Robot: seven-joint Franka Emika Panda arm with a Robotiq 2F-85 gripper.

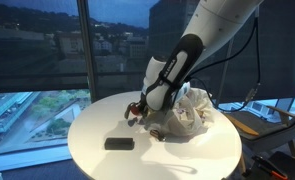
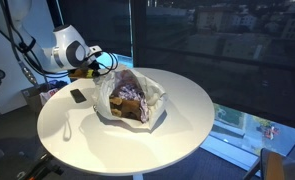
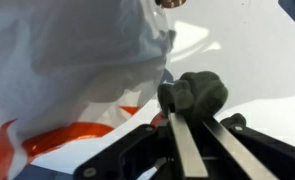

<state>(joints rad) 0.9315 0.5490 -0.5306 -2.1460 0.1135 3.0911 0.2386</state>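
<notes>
In the wrist view my gripper [image 3: 185,115] is shut on a dark green, soft-looking lump [image 3: 195,93] held at the fingertips. Right beside it, to the left, lies a crumpled white plastic bag [image 3: 77,70] with orange-red print. In both exterior views the gripper [image 1: 137,110] [image 2: 90,70] hangs low over the round white table [image 1: 97,160] [image 2: 177,140], at the edge of the bag [image 1: 192,115] [image 2: 132,98]. The bag gapes open with mixed items inside.
A small flat black object [image 1: 118,143] [image 2: 78,96] lies on the table near the gripper. A thin white cord [image 2: 65,125] rests on the tabletop. Large windows stand close behind the table. Cables and equipment [image 1: 262,105] sit beside it.
</notes>
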